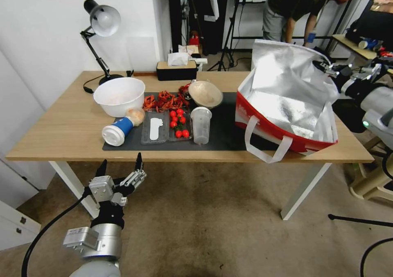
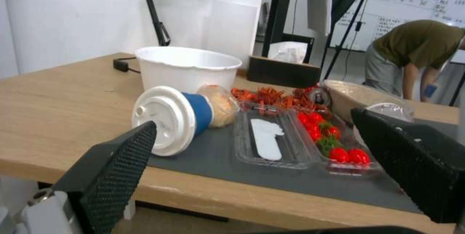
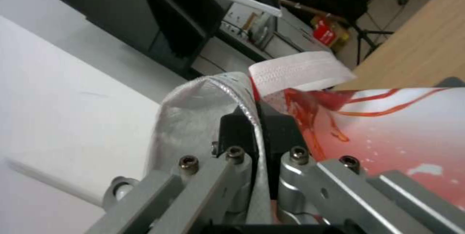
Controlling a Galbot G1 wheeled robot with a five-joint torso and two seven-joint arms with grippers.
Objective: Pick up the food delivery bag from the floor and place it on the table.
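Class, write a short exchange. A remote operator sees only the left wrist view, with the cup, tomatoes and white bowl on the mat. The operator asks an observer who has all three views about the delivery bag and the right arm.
Operator: I can't find the bag from here. Where is it?
Observer: The food delivery bag sits on the table at the robot's right end, with its near corner over the dark mat.
Operator: Is the right arm on it?
Observer: Yes. The right gripper has its jaws shut on the bag's foil-lined rim, beside a white strap.
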